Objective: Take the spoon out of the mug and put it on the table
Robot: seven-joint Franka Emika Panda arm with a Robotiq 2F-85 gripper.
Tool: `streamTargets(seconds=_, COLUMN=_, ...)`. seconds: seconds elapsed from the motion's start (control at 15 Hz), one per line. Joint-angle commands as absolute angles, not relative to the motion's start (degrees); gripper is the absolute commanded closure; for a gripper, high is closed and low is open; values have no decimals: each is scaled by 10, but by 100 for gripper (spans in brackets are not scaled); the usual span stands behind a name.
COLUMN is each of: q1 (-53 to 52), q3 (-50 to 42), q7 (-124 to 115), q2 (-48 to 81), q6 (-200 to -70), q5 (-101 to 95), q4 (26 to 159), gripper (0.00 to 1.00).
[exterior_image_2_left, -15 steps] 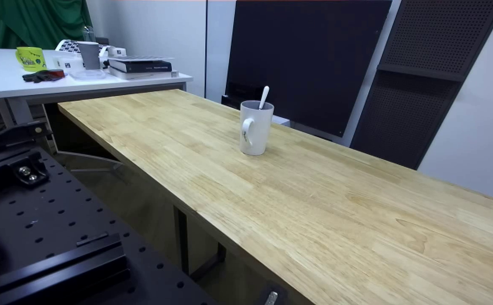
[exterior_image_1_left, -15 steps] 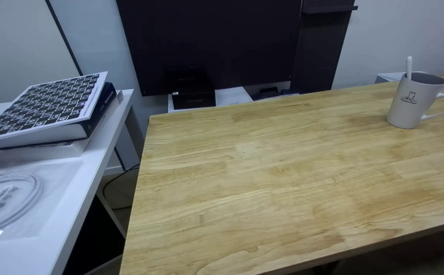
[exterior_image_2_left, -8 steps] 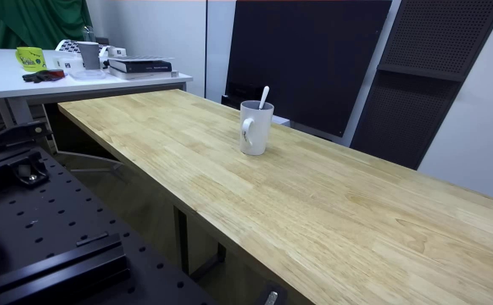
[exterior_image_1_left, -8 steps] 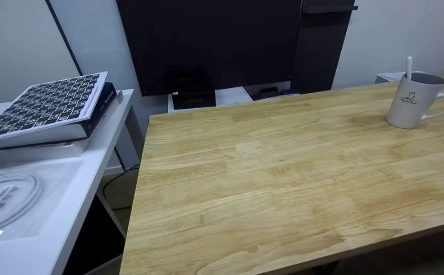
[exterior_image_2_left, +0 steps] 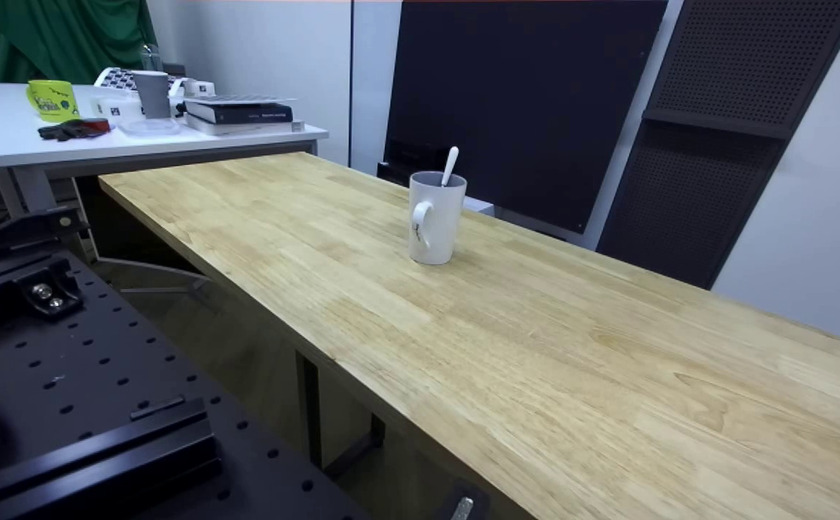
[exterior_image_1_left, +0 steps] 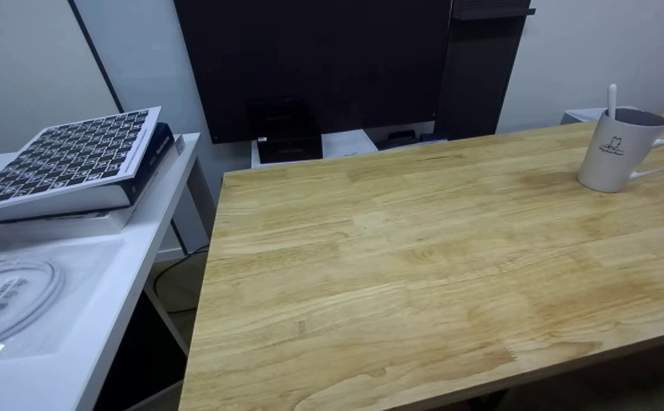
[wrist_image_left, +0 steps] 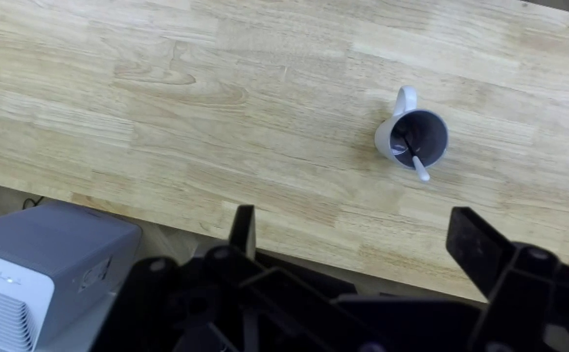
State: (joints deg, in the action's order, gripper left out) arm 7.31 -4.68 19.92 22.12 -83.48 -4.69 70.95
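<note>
The mug stands upright on the wooden table (exterior_image_1_left: pixel 400 257) and shows in both exterior views (exterior_image_1_left: pixel 617 154) (exterior_image_2_left: pixel 434 227). The spoon leans inside it, and its pale handle rises above the rim in both exterior views (exterior_image_1_left: pixel 612 101) (exterior_image_2_left: pixel 450 166). In the wrist view the mug (wrist_image_left: pixel 385 139) is seen from above, right of centre, with its handle toward the top. The spoon's white handle end (wrist_image_left: pixel 421 169) sticks out over the rim on the near side; its bowl is hard to make out inside. My gripper (wrist_image_left: pixel 352 212) is open and empty. Neither exterior view shows it.
A white side table (exterior_image_1_left: pixel 137 274) with stacked books (exterior_image_1_left: pixel 75 165) and a bagged cable (exterior_image_1_left: pixel 12 302) stands beside the table's end. A black perforated board (exterior_image_2_left: pixel 138 383) runs along the table's long edge. A grey box-shaped device (wrist_image_left: pixel 54 239) stands beyond the table edge in the wrist view.
</note>
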Motion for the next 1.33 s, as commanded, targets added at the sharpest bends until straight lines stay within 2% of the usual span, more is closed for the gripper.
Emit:
streamTargets(seconds=0.0, q1=61, q3=-30, q7=193, q2=251, q6=-807, q5=-56, q4=658, gripper=0)
streamTargets(seconds=0.93, q1=41, q3=-22, q7=197, q2=246, q6=-820, q5=-61, q4=679, gripper=0)
streamTargets(seconds=1.27, q1=40, q3=-12, q7=221, q2=251, q6=-865, q5=-44, q4=707, gripper=0)
